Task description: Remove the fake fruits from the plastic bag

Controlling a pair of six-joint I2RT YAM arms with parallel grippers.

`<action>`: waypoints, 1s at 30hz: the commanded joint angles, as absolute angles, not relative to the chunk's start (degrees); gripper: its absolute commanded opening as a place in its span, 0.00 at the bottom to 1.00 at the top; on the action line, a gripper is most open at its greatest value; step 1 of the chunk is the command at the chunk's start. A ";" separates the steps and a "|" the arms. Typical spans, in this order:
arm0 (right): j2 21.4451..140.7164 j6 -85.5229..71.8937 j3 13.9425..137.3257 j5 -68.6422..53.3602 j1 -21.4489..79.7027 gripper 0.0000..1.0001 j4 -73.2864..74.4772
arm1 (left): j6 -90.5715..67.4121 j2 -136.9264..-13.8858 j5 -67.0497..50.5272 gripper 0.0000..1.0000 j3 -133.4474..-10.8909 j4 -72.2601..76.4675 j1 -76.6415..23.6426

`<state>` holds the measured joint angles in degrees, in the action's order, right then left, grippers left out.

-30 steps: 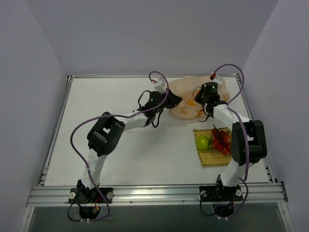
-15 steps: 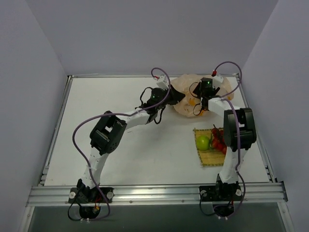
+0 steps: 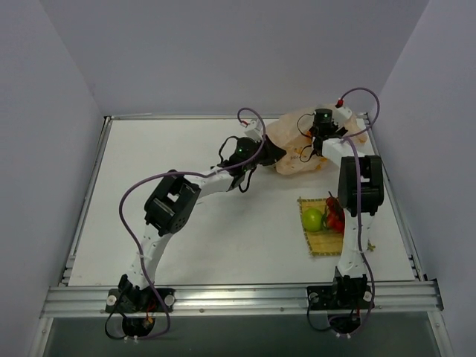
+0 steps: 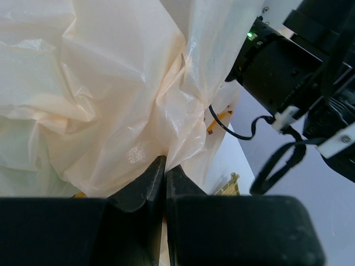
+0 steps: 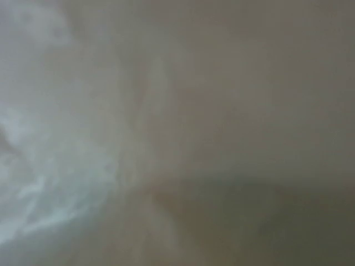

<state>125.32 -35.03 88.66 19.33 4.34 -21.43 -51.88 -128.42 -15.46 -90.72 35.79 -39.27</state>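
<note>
Now, plastic bag point(image 3: 297, 137): it lies crumpled at the far right of the tabletop point(image 3: 238, 238), between the ends of the two arms and well apart from the mat.
Bag look: thin, translucent cream-peach film, glossy and heavily creased. In the left wrist view it bunches into broad pale folds that gather to one pinched point. A small orange-yellow printed mark point(image 4: 218, 121) shows on a lower flap.
Left fingers point(image 4: 161, 177): pressed together and clamped on a gathered fold at the bag's left edge.
Right arm point(image 3: 323, 120): stretched out over the bag's far right side, with its wrist above the film.
Right fingers: hidden from above. The right wrist view is only a blur of pale film close to the lens, so I cannot tell whether they are apart or together.
Woven mat point(image 3: 321, 247): yellow and square, on the near right of the tabletop, partly covered in view by the right arm.
Green fruit point(image 3: 312, 219): round and glossy, on the mat's left part, outside the bag.
Red fruits point(image 3: 333, 220): a small cluster on the mat just right of the green fruit, partly hidden by the right arm.
Bag contents: the folds hide whatever is inside.
</note>
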 commanded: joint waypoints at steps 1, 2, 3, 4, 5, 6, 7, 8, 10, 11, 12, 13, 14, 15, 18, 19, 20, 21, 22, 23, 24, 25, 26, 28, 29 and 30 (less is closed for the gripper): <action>130.07 -38.84 92.62 19.78 3.78 0.93 -17.49 | -50.80 -128.23 -16.70 0.02 -94.48 35.68 -38.94; 130.86 -39.11 93.25 19.17 3.52 0.93 -17.23 | -50.71 -128.23 -16.79 0.02 -94.48 35.60 -38.76; 132.09 -39.29 93.95 18.81 3.25 0.93 -16.79 | -50.54 -128.23 -16.79 0.02 -94.48 35.51 -38.67; 132.62 -39.37 94.48 18.63 3.25 0.93 -16.61 | -50.36 -128.23 -16.79 0.02 -94.48 35.42 -38.67; 132.97 -39.29 95.35 18.46 3.25 0.91 -16.52 | -50.27 -128.32 -16.79 0.02 -94.40 35.42 -38.41; 133.67 -39.20 95.71 18.20 3.25 0.90 -16.35 | -50.27 -128.41 -16.70 0.02 -94.39 35.33 -38.32; 133.94 -39.11 96.06 18.02 3.34 0.90 -16.09 | -50.36 -128.50 -16.79 0.02 -94.48 35.42 -38.32; 134.29 -38.76 96.59 17.93 3.34 0.89 -15.91 | -50.54 -128.67 -16.70 0.02 -94.57 35.59 -38.23; 134.47 -38.32 96.94 17.14 3.34 0.89 -15.65 | -50.62 -128.76 -16.79 0.02 -94.74 35.59 -38.15; 134.47 -37.97 96.94 16.79 3.34 0.89 -15.64 | -50.54 -128.76 -16.70 0.02 -94.83 35.42 -38.23; 134.30 -37.71 96.86 16.61 3.34 0.89 -15.64 | -50.62 -128.76 -16.70 0.02 -94.75 35.42 -38.23; 134.30 -37.44 96.86 16.09 3.34 0.87 -15.64 | -50.62 -128.67 -16.53 0.02 -94.66 35.59 -38.23; 134.30 -37.01 97.03 15.91 3.34 0.86 -15.64 | -50.54 -128.58 -16.35 0.02 -94.40 35.60 -38.23; 134.38 -36.91 96.94 15.65 3.34 0.86 -15.64 | -50.54 -128.58 -16.26 0.02 -94.48 35.51 -38.32; 134.91 -36.48 97.38 13.72 3.25 0.92 -15.03 | -50.54 -128.85 -16.44 0.02 -94.66 35.33 -38.32; 134.83 -36.30 97.30 13.28 3.25 0.94 -14.68 | -50.28 -128.76 -16.35 0.02 -94.48 35.33 -38.32; 134.30 -36.04 96.95 13.36 3.25 0.96 -14.68 | -50.10 -128.50 -15.74 0.02 -94.31 35.33 -38.32; 134.12 -35.95 96.07 13.10 3.25 0.98 -14.85 | -50.18 -128.50 -15.65 0.02 -93.96 35.59 -38.23; 133.95 -35.34 95.89 12.66 3.16 0.99 -14.94 | -50.27 -128.50 -15.82 0.02 -94.04 35.68 -38.23; 133.51 -34.98 95.98 12.13 3.08 0.99 -14.94 | -50.27 -128.58 -15.73 0.02 -94.04 35.60 -38.23; 133.24 -34.72 95.80 11.52 3.08 0.99 -14.94 | -50.10 -128.76 -15.82 0.02 -94.30 35.51 -38.23; 132.98 -34.28 95.71 11.08 3.08 0.99 -14.94 | -50.18 -128.76 -15.82 0.02 -94.39 35.42 -38.23; 132.46 -34.02 95.80 10.47 3.08 0.99 -15.03 | -50.19 -128.85 -15.91 0.02 -94.48 35.51 -38.15; 132.01 -33.66 95.63 9.06 2.99 1.00 -14.94 | -50.01 -128.67 -15.91 0.02 -94.57 35.51 -38.14; 131.32 -33.31 95.36 8.62 2.99 1.00 -14.94 | -49.92 -128.58 -15.82 0.02 -94.40 35.42 -38.14; 131.05 -33.05 95.10 8.18 2.99 1.00 -14.94 | -49.75 -128.58 -15.56 0.02 -94.31 35.51 -38.14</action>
<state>132.79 -34.44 96.18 11.33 3.03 -18.22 -51.13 -129.58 -16.08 -91.59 34.81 -38.81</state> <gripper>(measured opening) 0.998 0.028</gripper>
